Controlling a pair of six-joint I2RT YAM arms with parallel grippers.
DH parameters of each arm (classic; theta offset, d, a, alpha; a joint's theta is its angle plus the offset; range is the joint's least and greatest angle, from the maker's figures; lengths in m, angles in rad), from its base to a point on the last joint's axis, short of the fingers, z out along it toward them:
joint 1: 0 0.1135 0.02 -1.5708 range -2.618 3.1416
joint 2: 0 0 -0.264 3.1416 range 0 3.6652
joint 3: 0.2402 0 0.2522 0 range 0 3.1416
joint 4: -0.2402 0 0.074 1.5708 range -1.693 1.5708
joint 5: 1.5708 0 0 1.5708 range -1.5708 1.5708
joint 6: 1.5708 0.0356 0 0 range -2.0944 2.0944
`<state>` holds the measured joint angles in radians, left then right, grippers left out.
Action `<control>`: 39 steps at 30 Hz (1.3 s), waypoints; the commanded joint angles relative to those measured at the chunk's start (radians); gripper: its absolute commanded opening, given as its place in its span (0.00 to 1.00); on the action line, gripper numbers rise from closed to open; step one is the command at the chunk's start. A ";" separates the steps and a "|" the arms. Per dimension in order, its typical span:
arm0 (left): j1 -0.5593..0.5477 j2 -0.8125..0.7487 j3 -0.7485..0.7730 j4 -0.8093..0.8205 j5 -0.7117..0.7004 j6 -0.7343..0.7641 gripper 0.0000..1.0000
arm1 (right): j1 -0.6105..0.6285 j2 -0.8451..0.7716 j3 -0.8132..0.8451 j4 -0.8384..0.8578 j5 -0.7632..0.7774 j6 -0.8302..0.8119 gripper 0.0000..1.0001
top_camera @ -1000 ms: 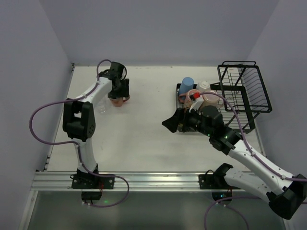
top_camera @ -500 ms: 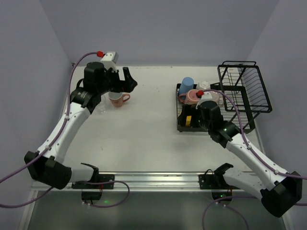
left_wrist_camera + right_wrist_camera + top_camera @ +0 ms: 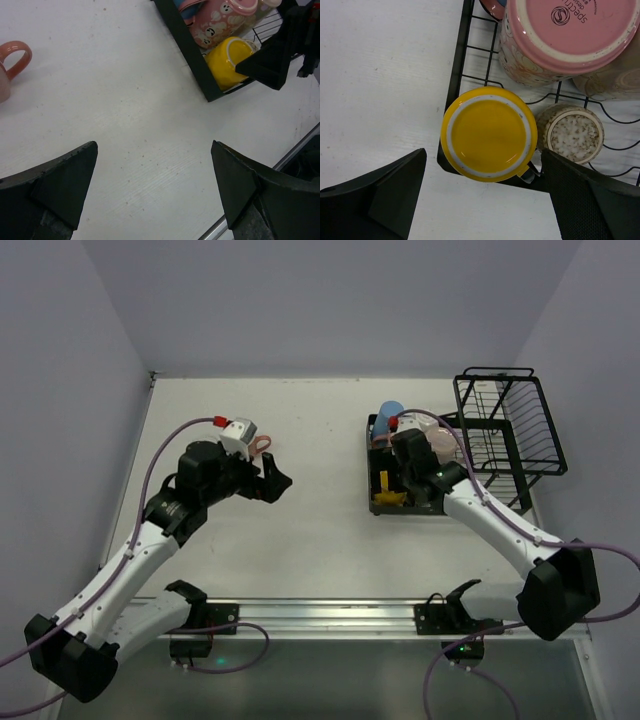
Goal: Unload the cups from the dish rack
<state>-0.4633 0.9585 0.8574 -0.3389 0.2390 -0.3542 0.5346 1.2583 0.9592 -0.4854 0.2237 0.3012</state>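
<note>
The left claw (image 3: pixel 153 145) has let go of the pink mug (image 3: pixel 7 62) and drawn back over the desk (image 3: pixel 320 440), jaws wide and empty, well apart from the mug at the far left. The right claw (image 3: pixel 484 150) has swung over the dish rack (image 3: pixel 187 52) and hangs, jaws wide, directly above the base-up yellow mug (image 3: pixel 489 132) in the tray's near-left corner. Two cups are unloaded; the yellow mug appears next, with the pink patterned mug (image 3: pixel 560 40) and speckled cup (image 3: pixel 571 132) beside it still racked.

Glossy glazed yellow cup (image 3: pixel 489 132), black wire dish rack (image 3: pixel 188 50), matt white table (image 3: pixel 380 75) (faintly speckled)
</note>
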 commanded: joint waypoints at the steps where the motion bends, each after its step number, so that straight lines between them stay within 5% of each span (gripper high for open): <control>1: 0.000 -0.073 -0.043 0.034 -0.003 0.034 1.00 | -0.001 0.052 0.058 -0.059 0.084 -0.024 0.99; 20: 0.002 -0.072 -0.084 0.044 0.008 0.069 1.00 | -0.025 0.257 0.092 -0.009 0.055 -0.010 0.99; 23: 0.002 -0.070 -0.084 0.051 0.017 0.058 1.00 | -0.024 0.207 0.066 0.020 0.075 -0.007 0.90; 27: 0.002 -0.069 -0.090 0.077 0.049 0.023 1.00 | -0.024 0.083 0.038 0.028 0.115 -0.013 0.55; 39: 0.000 -0.089 -0.179 0.305 0.261 -0.202 0.92 | 0.010 -0.253 0.021 0.077 -0.076 0.058 0.43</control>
<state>-0.4633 0.8890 0.7361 -0.1745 0.3954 -0.4416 0.5247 1.0912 0.9726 -0.5083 0.2481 0.3099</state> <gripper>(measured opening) 0.932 0.863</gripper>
